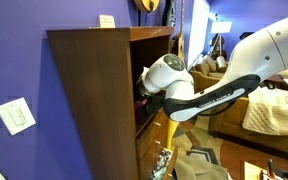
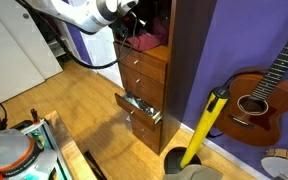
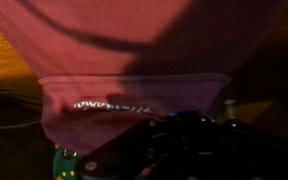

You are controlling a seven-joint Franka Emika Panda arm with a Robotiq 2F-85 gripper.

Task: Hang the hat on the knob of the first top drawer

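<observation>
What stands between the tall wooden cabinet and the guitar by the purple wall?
A yellow pole with a black top stands there, tilted, between the cabinet and the guitar. This shows in an exterior view.

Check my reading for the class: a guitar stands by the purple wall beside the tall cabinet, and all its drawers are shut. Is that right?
Not quite. In an exterior view, one lower drawer of the cabinet stands pulled open, not shut. The guitar does stand by the purple wall beside it.
</observation>
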